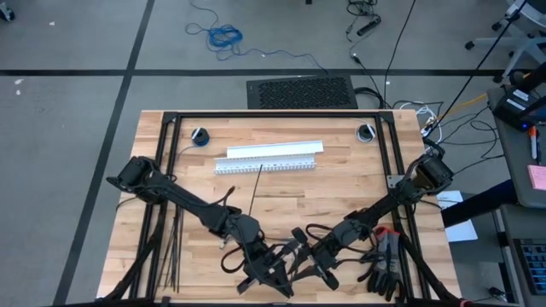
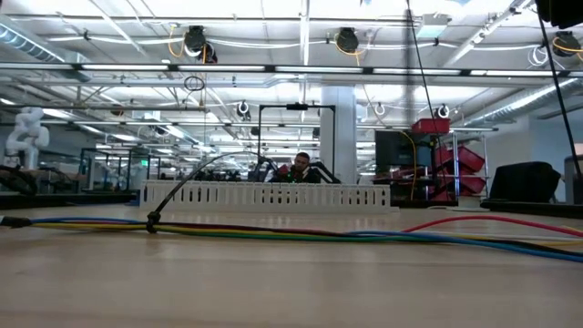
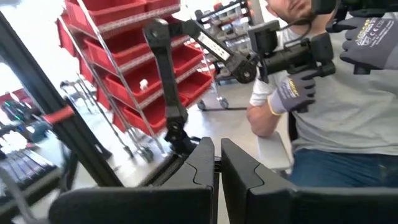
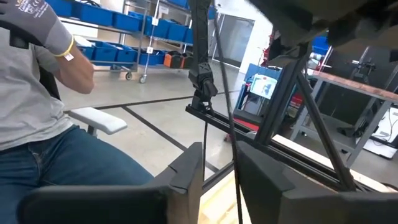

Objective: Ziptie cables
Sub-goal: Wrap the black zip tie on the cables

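Both arms reach in to the near edge of the desk [image 1: 341, 183], hands close together at centre-near. Left hand [image 3: 217, 168]: fingers together, nothing seen between them. Right hand [image 4: 219, 168]: fingers slightly apart, a thin black ziptie [image 4: 224, 93] runs up through the gap; can't tell if pads actually pinch it. Cables [image 2: 301, 233]: multi-colour bundle (blue, red, yellow, dark) lying flat along the desk near the low cam, running left to right. One black ziptie loop [image 2: 187, 187] sits round the bundle at its left part, tail arching up and to the right. White slotted channel [image 1: 266, 165] lies across the far-centre desk, w/ a second white strip [image 1: 275, 150] just beyond it. That ziptie's tail stands up off the desk, running toward the channel from the near side. Spare zipties [image 1: 173, 251] lie at the near-left edge, lengthwise. Dark gloves [image 1: 386, 271] heaped near-right. Person [image 3: 336, 118] in grey shirt, jeans, grey gloves is seated beyond the near edge.
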### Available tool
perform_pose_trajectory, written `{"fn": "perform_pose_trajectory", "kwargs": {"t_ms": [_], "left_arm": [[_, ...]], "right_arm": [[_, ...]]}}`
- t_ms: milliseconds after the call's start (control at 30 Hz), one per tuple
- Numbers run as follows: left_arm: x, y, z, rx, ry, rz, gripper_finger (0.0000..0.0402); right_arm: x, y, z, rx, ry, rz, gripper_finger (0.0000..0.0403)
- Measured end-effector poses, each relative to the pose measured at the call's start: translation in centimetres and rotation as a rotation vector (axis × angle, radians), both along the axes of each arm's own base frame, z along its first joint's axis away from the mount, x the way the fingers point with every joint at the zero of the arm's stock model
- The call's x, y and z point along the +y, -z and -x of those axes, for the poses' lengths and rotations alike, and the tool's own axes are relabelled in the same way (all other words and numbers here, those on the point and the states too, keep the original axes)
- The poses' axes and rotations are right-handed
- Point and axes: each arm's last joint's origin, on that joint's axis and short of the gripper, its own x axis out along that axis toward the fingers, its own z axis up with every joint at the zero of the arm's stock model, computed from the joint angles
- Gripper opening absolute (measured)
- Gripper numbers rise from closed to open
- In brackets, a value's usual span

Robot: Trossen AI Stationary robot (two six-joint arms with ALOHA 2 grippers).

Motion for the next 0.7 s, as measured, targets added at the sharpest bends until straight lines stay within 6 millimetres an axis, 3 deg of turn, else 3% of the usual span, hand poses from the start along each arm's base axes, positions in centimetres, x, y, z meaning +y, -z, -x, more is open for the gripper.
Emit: {"fn": "perform_pose_trajectory", "kwargs": {"t_ms": [167,333,567,700], "left_arm": [[0.4,0.0,-0.2,0.003,-0.015,-0.002,0.0012],[0.4,0.2,-0.2,0.04,-0.016,0.01,0.0012],[0.3,0.2,-0.2,0.127,-0.034,0.072,0.0026],[0.7,-0.4,0.3,0.15,-0.209,0.046,0.005]], "right_arm": [[-0.3,0.0,-0.2,0.001,0.011,-0.002,0.0057],[-0.6,0.1,-0.4,0.019,0.024,0.001,0.0007],[-0.8,0.0,-0.5,0.021,0.107,-0.021,0.0001],[-1.2,0.0,-0.7,0.04,0.26,-0.053,0.0001]]}}
